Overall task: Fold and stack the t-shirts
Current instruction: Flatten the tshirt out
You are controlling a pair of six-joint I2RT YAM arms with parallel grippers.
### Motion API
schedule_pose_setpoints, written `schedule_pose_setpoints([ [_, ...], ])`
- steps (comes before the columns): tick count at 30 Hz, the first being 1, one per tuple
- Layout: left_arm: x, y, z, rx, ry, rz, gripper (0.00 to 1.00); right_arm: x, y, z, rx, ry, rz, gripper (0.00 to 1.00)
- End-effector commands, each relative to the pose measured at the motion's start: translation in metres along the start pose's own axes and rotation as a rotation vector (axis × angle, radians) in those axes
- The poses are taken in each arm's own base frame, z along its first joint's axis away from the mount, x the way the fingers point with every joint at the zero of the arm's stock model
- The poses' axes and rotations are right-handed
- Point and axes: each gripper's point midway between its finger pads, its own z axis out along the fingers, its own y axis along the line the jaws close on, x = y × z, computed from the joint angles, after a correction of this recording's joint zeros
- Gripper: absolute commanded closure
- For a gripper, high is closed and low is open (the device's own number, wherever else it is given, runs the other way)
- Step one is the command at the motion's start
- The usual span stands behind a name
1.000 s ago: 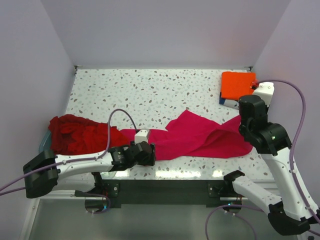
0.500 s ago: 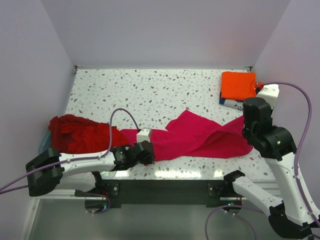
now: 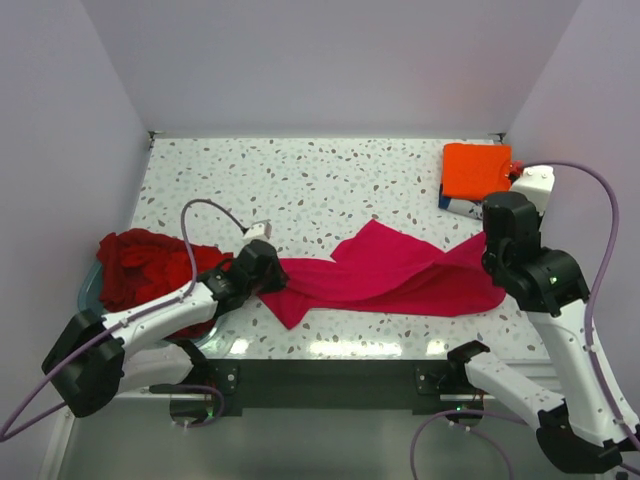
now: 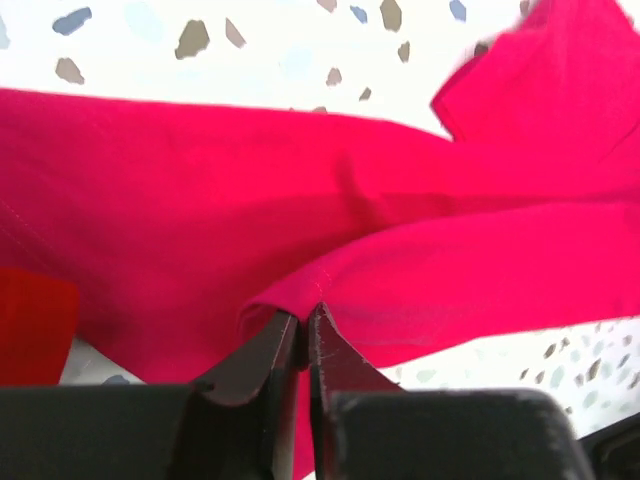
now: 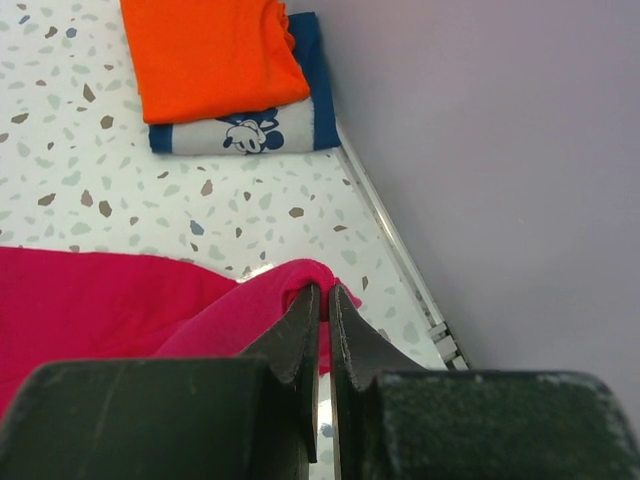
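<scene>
Item 1: magenta-pink t-shirt (image 3: 400, 275), crumpled and stretched left to right across the near middle and right of the speckled counter (image 3: 300, 180).
- Left pincer (image 4: 303, 325): fingers pressed together on a fold at the shirt's left end.
- Right pincer (image 5: 325, 300): fingers pressed together on a bunched edge at the shirt's right end, near the right wall.

Item 2: dark red t-shirts (image 3: 145, 265), an unfolded heap at the counter's left edge.

Item 3: orange t-shirt (image 5: 210, 55), folded, lying on top of a folded navy blue t-shirt (image 5: 318, 100) with white print, in the far right corner.
</scene>
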Motion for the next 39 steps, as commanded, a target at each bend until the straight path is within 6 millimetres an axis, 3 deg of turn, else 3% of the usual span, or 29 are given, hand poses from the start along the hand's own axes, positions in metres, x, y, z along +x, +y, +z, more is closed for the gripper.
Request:
schedule_pose_setpoints([
  [1,-0.027,-0.020,0.003,0.083,0.008,0.002,0.86,-0.010,0.001,0.003,0.025,-0.024,0.024,1.00],
  [4,-0.040,-0.022,0.010,0.100,0.019,-0.023,0.81,-0.011,0.003,0.005,0.032,-0.023,0.019,1.00],
  [11,-0.070,-0.044,0.004,0.236,0.004,-0.103,0.73,-0.010,-0.001,0.010,0.071,-0.024,-0.004,1.00],
  [16,-0.083,-0.044,-0.003,0.305,-0.012,-0.176,0.67,-0.003,0.002,0.013,0.074,-0.014,-0.016,1.00],
  [20,-0.088,-0.058,-0.007,0.388,-0.014,-0.166,0.66,0.000,0.004,0.015,0.068,-0.007,-0.016,1.00],
  [24,-0.081,-0.043,-0.004,0.328,-0.017,-0.073,0.66,0.002,0.006,0.014,0.053,-0.002,-0.011,1.00],
  [26,-0.062,-0.019,0.000,0.212,0.005,0.006,0.65,0.003,0.007,0.013,0.041,0.000,0.000,1.00],
  [32,-0.012,-0.001,0.001,0.061,0.069,0.134,0.62,0.015,0.014,0.015,0.012,0.023,0.020,1.00],
  [39,0.025,0.021,0.015,0.032,0.146,0.119,0.62,0.021,0.015,0.015,0.003,0.034,0.022,1.00],
])
